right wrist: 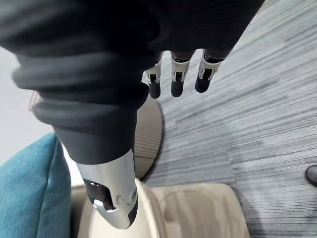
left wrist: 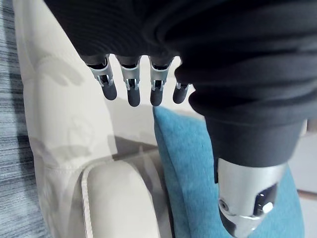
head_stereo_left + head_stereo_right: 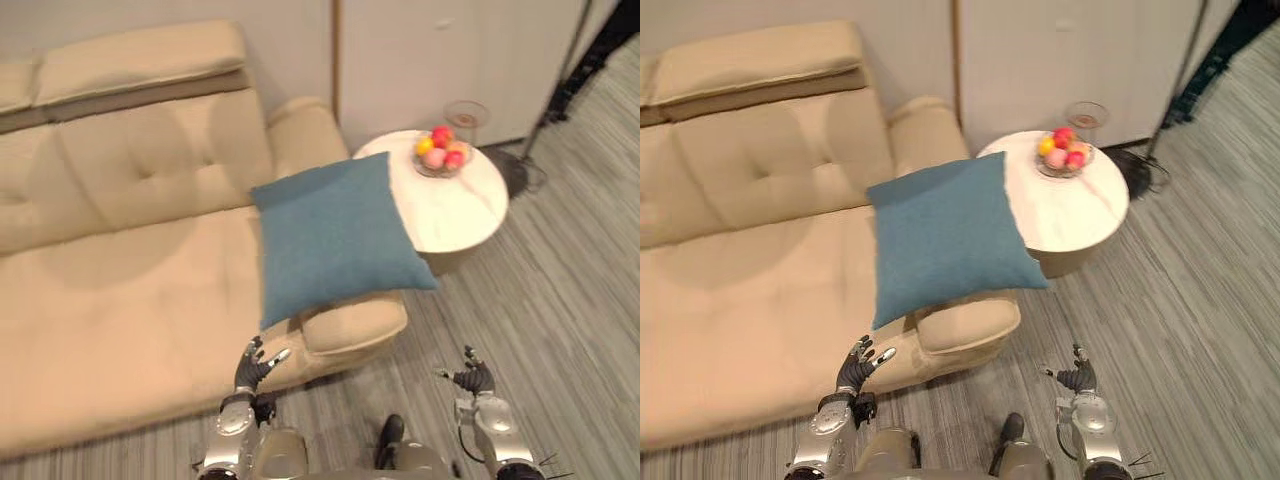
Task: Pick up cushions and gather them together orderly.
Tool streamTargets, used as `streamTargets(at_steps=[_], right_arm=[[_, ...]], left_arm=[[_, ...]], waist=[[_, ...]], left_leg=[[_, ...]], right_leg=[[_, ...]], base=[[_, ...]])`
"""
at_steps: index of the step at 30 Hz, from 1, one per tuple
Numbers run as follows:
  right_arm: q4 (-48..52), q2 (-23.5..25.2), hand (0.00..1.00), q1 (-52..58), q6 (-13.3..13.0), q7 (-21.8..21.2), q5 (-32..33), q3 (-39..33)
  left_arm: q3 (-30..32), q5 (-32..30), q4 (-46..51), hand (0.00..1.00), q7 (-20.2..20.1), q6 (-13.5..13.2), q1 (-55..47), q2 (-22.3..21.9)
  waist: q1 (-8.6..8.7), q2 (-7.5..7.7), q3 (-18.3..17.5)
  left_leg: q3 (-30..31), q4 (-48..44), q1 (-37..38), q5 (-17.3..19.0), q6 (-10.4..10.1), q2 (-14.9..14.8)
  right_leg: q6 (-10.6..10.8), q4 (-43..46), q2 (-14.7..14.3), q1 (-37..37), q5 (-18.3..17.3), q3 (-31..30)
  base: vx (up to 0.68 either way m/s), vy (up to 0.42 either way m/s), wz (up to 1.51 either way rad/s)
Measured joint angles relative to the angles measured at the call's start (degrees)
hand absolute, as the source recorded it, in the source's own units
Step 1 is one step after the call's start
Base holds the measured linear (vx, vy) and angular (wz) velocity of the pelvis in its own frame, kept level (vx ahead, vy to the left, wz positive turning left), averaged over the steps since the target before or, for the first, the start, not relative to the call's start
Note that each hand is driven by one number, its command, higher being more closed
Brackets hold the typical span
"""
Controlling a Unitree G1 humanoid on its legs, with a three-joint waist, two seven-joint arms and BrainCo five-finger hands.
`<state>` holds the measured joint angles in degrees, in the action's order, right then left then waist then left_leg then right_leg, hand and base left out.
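Observation:
A blue square cushion lies tilted on the right end of the beige sofa, resting over the armrest and overlapping the round table's edge. My left hand hangs low in front of the sofa's front edge, below the cushion, fingers straight and holding nothing. In the left wrist view its fingers point toward the sofa, with the cushion beyond. My right hand hovers over the floor, right of the armrest, open and empty. In the right wrist view the fingers are straight.
A round white side table stands right of the sofa, with a bowl of fruit and a glass on it. A dark lamp base sits behind it on the grey striped floor.

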<state>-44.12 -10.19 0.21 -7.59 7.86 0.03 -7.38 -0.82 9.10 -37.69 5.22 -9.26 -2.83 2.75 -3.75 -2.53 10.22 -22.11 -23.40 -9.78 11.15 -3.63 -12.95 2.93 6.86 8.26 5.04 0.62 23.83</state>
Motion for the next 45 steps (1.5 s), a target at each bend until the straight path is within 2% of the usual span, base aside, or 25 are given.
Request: streamTargets(at_steps=[1, 4, 8, 10, 12, 13, 14, 15, 18, 22, 26, 29, 30, 31, 33, 34, 35, 37, 39, 40, 45], right_arm=[[-0.14, 0.87, 0.0, 0.34, 0.13, -0.12, 0.07, 0.04], [-0.12, 3.8, 0.0, 0.26, 0.22, -0.2, 0.1, 0.08], [-0.12, 3.86, 0.0, 0.66, 0.28, -0.05, 0.07, -1.69], [-0.1, 3.4, 0.0, -0.09, 0.31, 0.57, 0.02, -2.1], [-0.03, 3.06, 0.0, -0.24, 0.42, 0.92, 0.03, -2.17], [0.23, 2.84, 0.0, -0.35, 0.42, 0.99, 0.04, -2.27], [0.66, 2.53, 0.0, -0.34, 0.42, 1.21, 0.05, -2.73], [1.34, 1.7, 0.0, -0.33, 0.42, 1.79, 0.08, -3.92], [4.64, -0.69, 0.0, -0.36, 0.55, 2.1, 0.08, -5.07], [9.75, -3.71, 0.0, -2.85, 0.28, 2.11, 0.1, -5.15], [11.85, -5.0, 0.0, -6.09, 0.11, 2.01, 0.27, -4.9], [11.63, -6.6, 0.0, -11.54, 0.08, 2.02, 0.67, -1.59], [11.09, -7.09, 0.0, -14.43, 0.08, 2.04, 1.2, -0.25], [9.12, -7.23, 0.0, -19.19, 0.08, 2.08, 1.89, 1.2], [6.01, -7.25, 0.0, -25.72, 0.16, 2.14, 2.48, 2.87], [3.22, -7.25, 0.0, -31.97, 0.3, 2.53, 3.29, 3.05], [2.01, -7.27, 0.0, -34.34, 0.35, 3.03, 3.95, 3.03], [-4.49, -7.74, 0.0, -46.5, 1.0, 5.52, 6.12, 2.89], [-8.23, -8.21, 0.0, -54.11, 1.52, 7.05, 8.04, 2.92], [-11.69, -8.33, 1.0, -59.68, 1.67, 7.61, 9.55, 3.06], [-15.59, -7.02, 1.0, -69.38, 1.83, 8.42, 13.46, 7.75]], left_arm=[[-0.39, -0.01, 0.13, 0.0, 0.0, -0.02, 0.16, 0.78], [-0.89, -0.12, 0.07, 0.0, -0.06, 0.13, -2.3, 3.3], [-0.78, -0.83, 0.01, 0.0, -0.07, 0.3, -4.12, 4.45], [-0.88, -0.87, 0.1, 0.0, -0.13, 0.31, -4.75, 5.15], [-0.84, -0.92, 0.09, 0.0, -0.12, 0.34, -5.35, 5.75], [-0.84, -0.93, 0.09, 0.0, -0.1, 0.39, -5.67, 6.22], [-0.79, -0.93, 0.19, 0.0, -0.05, 0.41, -5.55, 6.66], [-0.76, -0.89, 0.33, 0.0, 0.03, 0.4, -4.69, 7.01], [0.16, -0.81, 3.26, 0.0, 0.22, 0.25, -4.05, 8.13], [3.27, -0.73, 4.64, 0.0, 1.26, -0.1, -1.46, 9.05], [3.45, -0.67, 4.63, 0.0, 1.4, -0.1, 2.16, 9.41], [1.83, -0.64, 3.08, 0.0, 1.66, -0.1, 9.05, 9.5], [0.06, -0.18, 1.49, 0.0, 2.36, -0.13, 13.23, 9.62], [-1.78, 0.39, -1.22, 0.0, 2.62, -0.12, 19.11, 9.69], [-3.77, 1.46, -4.51, 0.0, 2.9, -0.09, 26.46, 9.8], [-4.8, 2.04, -6.68, 0.0, 3.72, -0.1, 32.78, 9.82], [-5.0, 2.39, -7.45, 0.0, 3.89, -0.11, 35.01, 9.85], [-6.52, 3.93, -12.4, 0.0, 5.09, -0.09, 46.93, 10.65], [-7.02, 5.24, -15.75, 0.0, 5.7, -0.08, 54.4, 11.07], [-8.34, 6.46, -18.76, 1.0, 6.32, -0.07, 59.44, 11.41], [-8.7, 9.59, -23.9, 1.0, 7.5, 0.17, 69.26, 10.45]], waist=[[-0.17, 0.83, -0.06], [-0.25, 2.53, -0.69], [-0.17, 2.73, -0.85], [0.35, 3.84, -0.94], [1.16, 5.19, -0.94], [1.75, 5.4, -1.06], [3.11, 5.53, -1.13], [3.51, 5.52, -1.15], [3.56, 5.32, -1.07], [4.5, 4.72, -1.41], [4.48, 4.06, -1.6], [4.53, 3.46, -1.36], [4.65, 3.0, -0.57], [4.53, 2.75, 1.03], [4.57, 2.71, 2.66], [4.49, 2.73, 5.02], [4.5, 2.73, 5.85], [4.57, 2.72, 9.5], [4.64, 2.77, 11.77], [4.73, 2.75, 12.43], [6.19, 2.91, 12.67]], left_leg=[[-3.79, 2.0, 0.26, -0.58, 1.18, 0.41], [-3.37, 5.02, 0.75, -1.74, 2.61, 2.53], [-3.4, 7.65, 2.52, -3.05, 3.03, 4.46], [-4.69, 7.07, 2.5, -1.75, 3.5, 5.25], [-4.46, 6.18, 2.53, -0.35, 3.22, 5.92], [-3.9, 6.16, 2.71, -0.16, 3.51, 6.27], [-2.83, 6.32, 2.68, -0.13, 3.59, 6.61], [-1.83, 6.59, 2.95, -0.2, 3.58, 7.12], [-0.74, 6.56, 3.9, -0.67, 3.66, 7.28], [0.94, 6.51, 2.56, -1.0, 3.45, 7.45], [2.27, 7.63, 1.82, -1.86, 3.0, 7.23], [3.78, 9.63, -1.07, -3.97, 2.58, 6.7], [4.57, 9.8, -2.64, -4.62, 2.57, 6.36], [4.93, 10.16, -4.08, -5.64, 2.49, 5.85], [5.41, 10.83, -6.35, -7.06, 2.55, 5.72], [5.55, 10.95, -7.94, -7.83, 2.77, 5.74], [5.56, 10.94, -8.6, -8.18, 2.89, 5.73], [5.53, 10.94, -12.71, -9.84, 3.47, 5.77], [5.2, 11.05, -14.98, -10.98, 3.8, 5.84], [4.76, 11.54, -16.62, -11.8, 4.14, 5.85], [3.84, 13.56, -20.44, -14.4, 4.21, 5.92]], right_leg=[[0.32, -0.19, 0.78, 0.18, -0.02, 1.55], [1.24, -2.38, 1.18, -0.79, 1.05, 2.42], [1.72, -2.05, 2.31, -1.38, 1.25, 1.94], [2.39, 8.05, 5.34, 3.35, -3.96, -0.04], [2.84, 13.42, 7.11, 5.4, -7.54, -2.21], [3.17, 14.14, 6.78, 5.43, -8.58, -4.14], [3.45, 13.95, 5.72, 5.17, -9.2, -6.58], [3.1, 13.87, 4.91, 5.13, -8.75, -8.83], [2.57, 15.35, 3.99, 5.21, -8.27, -13.53], [2.59, 9.29, 2.81, 2.86, -8.3, -14.77], [2.63, 5.35, 1.4, 1.55, -7.18, -14.47], [1.0, 1.82, -0.16, 2.62, -4.58, -14.43], [0.69, 1.48, -0.64, 3.73, -3.65, -14.38], [-0.54, 1.48, -1.3, 5.19, -2.7, -14.41], [-0.67, 1.53, -1.54, 7.44, -1.75, -14.46], [-0.67, 1.77, -1.53, 9.09, -1.31, -14.55], [-0.78, 1.98, -1.54, 9.9, -1.08, -14.64], [-0.66, 2.11, -1.5, 14.1, 0.26, -15.04], [-0.75, 2.04, -1.49, 16.68, 1.4, -16.28], [-0.93, 1.86, -1.53, 18.84, 2.35, -17.09], [-0.51, 0.13, -1.81, 23.63, 5.09, -19.75]], base=[[-0.01, 0.083, 0.71], [-0.05, 0.062, 0.36], [-0.05, 0.047, 0.06], [-0.08, 0.04, -0.13], [-0.09, -0.023, -0.05], [-0.06, -0.052, 0.18], [0.01, -0.055, 0.38], [0.08, -0.041, 0.34], [0.1, 0.013, 0.19], [0.08, -0.015, 0.21], [0.07, -0.032, 0.09], [0.01, -0.059, 0.14], [-0.04, -0.046, 0.21], [-0.06, -0.04, 0.19], [-0.11, -0.019, 0.12], [-0.11, -0.005, 0.08], [-0.13, 0.009, 0.02], [-0.18, 0.037, -0.02], [-0.17, 0.04, -0.13], [-0.19, 0.033, -0.24], [-0.13, 0.01, -0.17]])
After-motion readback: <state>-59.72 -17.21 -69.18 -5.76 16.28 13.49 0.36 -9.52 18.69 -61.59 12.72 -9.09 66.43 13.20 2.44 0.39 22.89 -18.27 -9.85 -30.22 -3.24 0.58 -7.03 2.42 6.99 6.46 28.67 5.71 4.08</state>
